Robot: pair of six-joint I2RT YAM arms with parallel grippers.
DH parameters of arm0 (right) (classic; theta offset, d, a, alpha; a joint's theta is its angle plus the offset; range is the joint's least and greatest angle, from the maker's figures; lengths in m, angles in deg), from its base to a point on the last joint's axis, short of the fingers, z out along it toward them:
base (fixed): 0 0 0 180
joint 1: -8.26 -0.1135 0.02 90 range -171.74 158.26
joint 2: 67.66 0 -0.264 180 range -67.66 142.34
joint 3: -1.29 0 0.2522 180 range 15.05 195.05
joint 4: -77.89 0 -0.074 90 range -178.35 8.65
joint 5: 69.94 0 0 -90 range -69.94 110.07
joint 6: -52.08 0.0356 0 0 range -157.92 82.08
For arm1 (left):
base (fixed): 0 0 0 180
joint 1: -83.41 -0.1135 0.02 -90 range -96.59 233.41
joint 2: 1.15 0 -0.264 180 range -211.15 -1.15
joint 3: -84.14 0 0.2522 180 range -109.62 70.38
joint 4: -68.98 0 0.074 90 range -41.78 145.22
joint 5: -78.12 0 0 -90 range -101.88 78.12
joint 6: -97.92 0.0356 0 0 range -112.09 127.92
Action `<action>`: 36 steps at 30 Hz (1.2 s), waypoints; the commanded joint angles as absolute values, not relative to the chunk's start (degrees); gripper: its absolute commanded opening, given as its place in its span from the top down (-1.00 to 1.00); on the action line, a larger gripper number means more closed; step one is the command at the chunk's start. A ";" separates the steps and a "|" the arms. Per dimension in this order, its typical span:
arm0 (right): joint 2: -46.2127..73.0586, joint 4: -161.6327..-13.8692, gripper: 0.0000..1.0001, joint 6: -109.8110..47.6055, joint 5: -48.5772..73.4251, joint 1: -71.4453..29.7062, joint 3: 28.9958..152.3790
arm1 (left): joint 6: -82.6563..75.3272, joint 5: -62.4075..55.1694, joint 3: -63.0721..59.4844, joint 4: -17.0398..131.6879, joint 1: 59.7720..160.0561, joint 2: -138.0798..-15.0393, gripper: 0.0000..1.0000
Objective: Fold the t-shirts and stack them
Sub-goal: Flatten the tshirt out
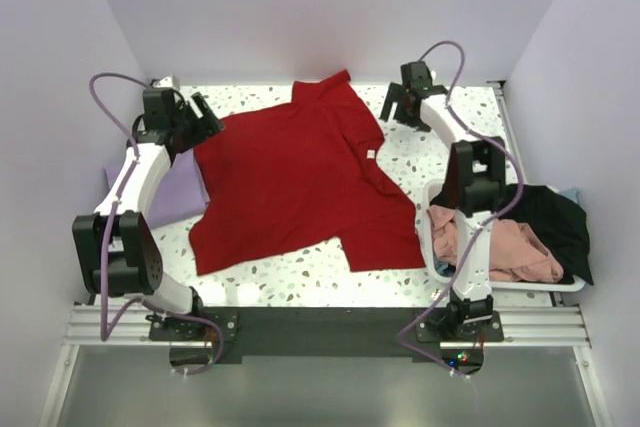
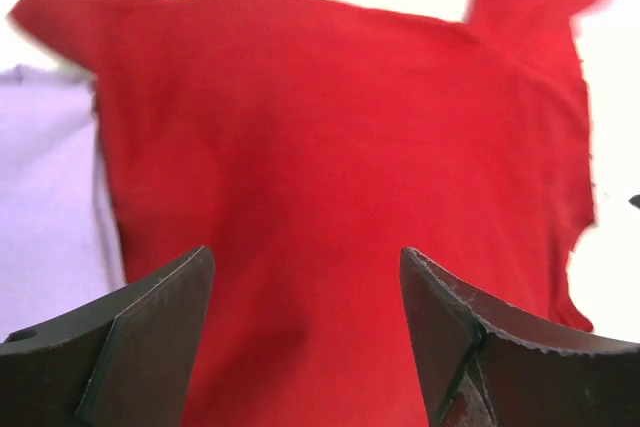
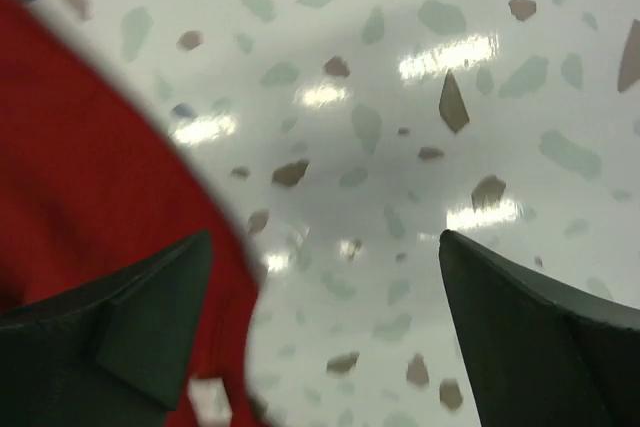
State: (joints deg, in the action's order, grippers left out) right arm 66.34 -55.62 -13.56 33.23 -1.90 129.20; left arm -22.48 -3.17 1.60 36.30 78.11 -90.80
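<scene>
A large bright red t-shirt (image 1: 300, 182) lies spread out on the speckled table, collar toward the right. My left gripper (image 1: 200, 112) hovers open over its back left edge; in the left wrist view the red t-shirt (image 2: 340, 127) fills the space below the left gripper (image 2: 308, 267), with nothing between the fingers. My right gripper (image 1: 400, 102) stands open at the back right, just off the shirt; in the right wrist view the right gripper (image 3: 325, 247) is over bare table, with the red cloth edge (image 3: 90, 177) by its left finger. A pale lavender t-shirt (image 1: 175, 197) lies under the left arm.
A white basket (image 1: 530, 285) at the right holds a salmon-pink t-shirt (image 1: 510, 247) and a black t-shirt (image 1: 555, 222), close beside the right arm. Purple walls close in the table on three sides. The speckled tabletop (image 1: 300, 272) shows in front of the red shirt.
</scene>
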 commanded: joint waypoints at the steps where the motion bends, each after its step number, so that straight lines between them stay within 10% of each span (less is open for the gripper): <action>1: 49.68 -58.73 -0.98 -11.29 29.39 -2.20 124.94 | -18.90 -0.63 2.51 37.03 78.40 -83.96 -0.60; 17: 40.27 -60.57 -0.97 -13.40 23.51 -12.22 111.30 | -16.34 -0.46 14.56 35.97 78.49 -78.15 -0.65; 36: 58.28 -59.61 -0.98 -14.80 9.34 -13.01 116.38 | -14.94 2.53 16.32 39.22 78.49 -84.90 -0.69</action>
